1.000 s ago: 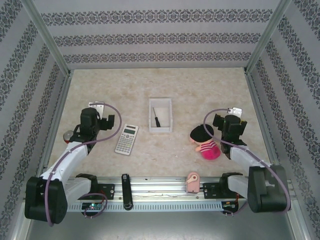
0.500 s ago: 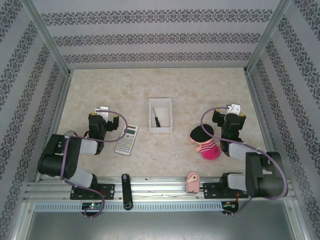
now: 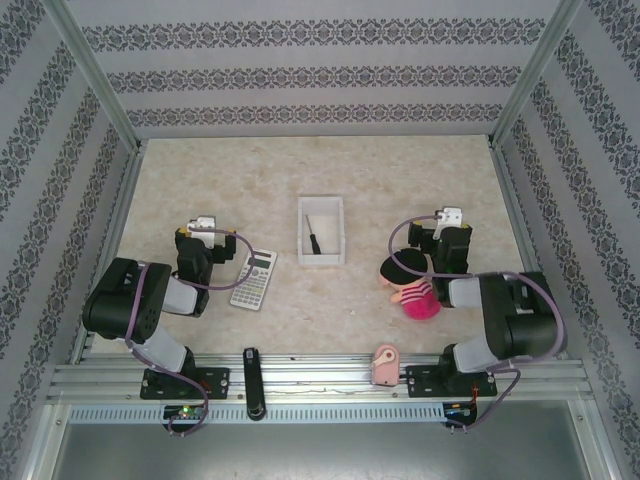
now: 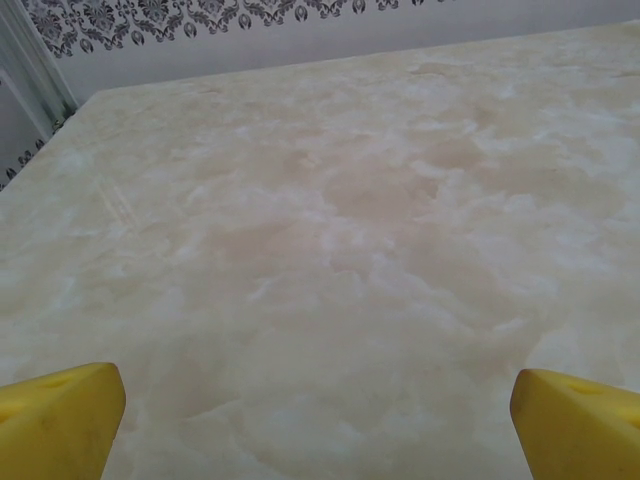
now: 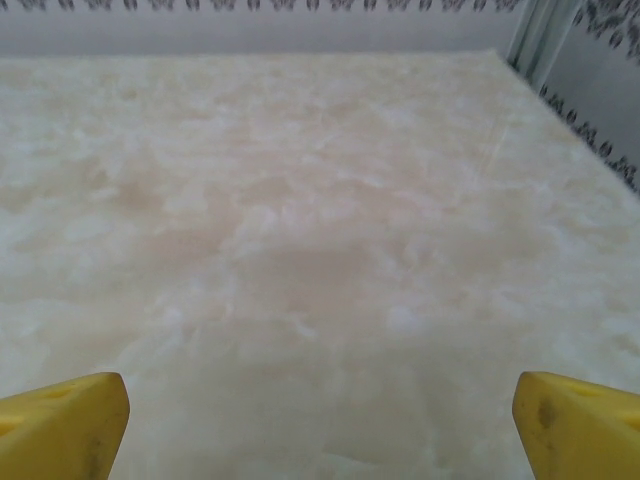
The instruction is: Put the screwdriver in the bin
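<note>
Both elbows sit further forward than earlier; left gripper beside calculator, right gripper behind doll, jaws of each wide open, empty. Screwdriver unmoved, lies inside bin, mid-desk.

The left tool gapes wide over the marbled table.

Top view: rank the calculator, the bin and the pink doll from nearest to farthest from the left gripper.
1. calculator, just right of the left gripper and a little nearer the bases.
2. bin, in the middle, farther right.
3. pink doll, far over on the right side.
</note>
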`<state>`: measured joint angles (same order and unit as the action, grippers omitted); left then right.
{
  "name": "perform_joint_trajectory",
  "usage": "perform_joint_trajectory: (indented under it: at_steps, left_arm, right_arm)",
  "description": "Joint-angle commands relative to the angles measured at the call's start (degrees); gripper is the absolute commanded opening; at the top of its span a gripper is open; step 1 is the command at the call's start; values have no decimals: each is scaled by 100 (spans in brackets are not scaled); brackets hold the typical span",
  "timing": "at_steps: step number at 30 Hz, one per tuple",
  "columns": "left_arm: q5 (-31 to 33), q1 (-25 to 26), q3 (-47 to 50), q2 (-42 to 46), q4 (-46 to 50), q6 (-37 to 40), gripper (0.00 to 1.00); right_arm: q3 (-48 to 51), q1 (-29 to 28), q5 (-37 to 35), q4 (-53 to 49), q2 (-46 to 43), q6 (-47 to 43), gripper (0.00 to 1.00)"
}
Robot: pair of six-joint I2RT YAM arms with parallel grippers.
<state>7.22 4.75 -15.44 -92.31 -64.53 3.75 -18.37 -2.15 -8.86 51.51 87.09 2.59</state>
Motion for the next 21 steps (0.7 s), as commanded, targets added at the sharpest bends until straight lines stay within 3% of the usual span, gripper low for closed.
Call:
perform_joint_trajectory:
  at_steps: [1, 4, 21]
  left_arm:
    - [146, -63, -209, 60, 31, -151, 99]
    - [253, -71, -332, 57, 258, -173, 99]
    - [289, -80, -409, 73, 423, -222, 99]
  right_arm:
    - [-322, 2, 117, 77, -46, -19, 98]
    - [-218, 5, 96, 572, 105, -26, 98]
    - [-257, 4, 130, 443, 91, -25, 98]
